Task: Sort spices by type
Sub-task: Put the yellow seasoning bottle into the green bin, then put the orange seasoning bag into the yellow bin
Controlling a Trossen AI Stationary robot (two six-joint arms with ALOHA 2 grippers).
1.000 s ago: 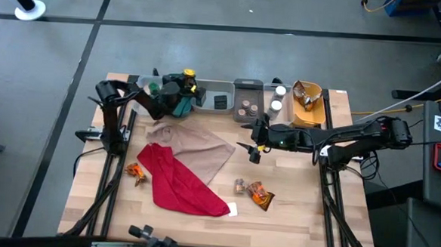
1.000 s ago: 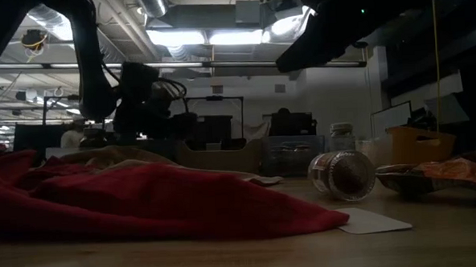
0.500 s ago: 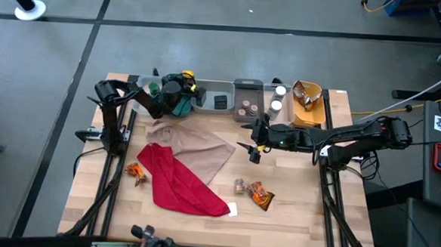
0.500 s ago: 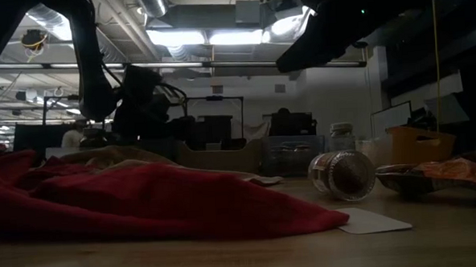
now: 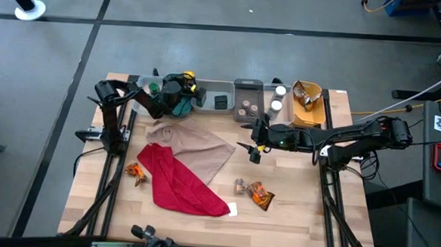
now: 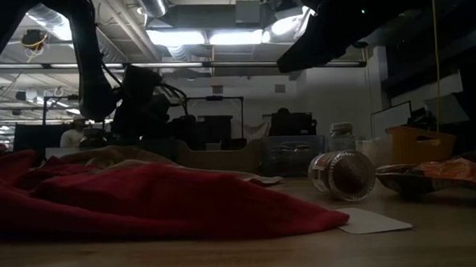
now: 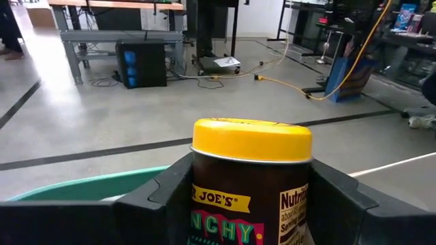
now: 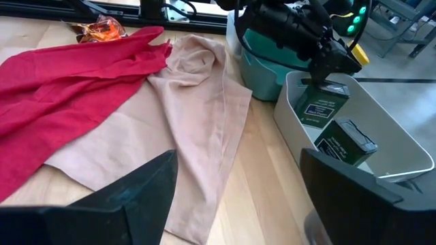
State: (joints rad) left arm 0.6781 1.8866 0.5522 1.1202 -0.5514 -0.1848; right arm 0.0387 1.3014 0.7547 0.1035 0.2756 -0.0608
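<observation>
While the left gripper (image 5: 183, 84) clamps the yellow-capped bottle (image 7: 251, 178) above the teal bin (image 8: 272, 60) at the table's far left, the right gripper (image 5: 252, 149) hangs mid-table, fingers spread wide. 2 dark boxes (image 8: 332, 122) sit in the grey bin (image 8: 388, 139).

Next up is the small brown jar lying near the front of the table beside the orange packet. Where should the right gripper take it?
Grip the small brown jar across its round body, coming straight down from above. In the low view it lies on its side, an end facing the camera, so the curved wall is free. Set the fingers clear of the orange packet close beside it. The right gripper, open, hovers farther back.
</observation>
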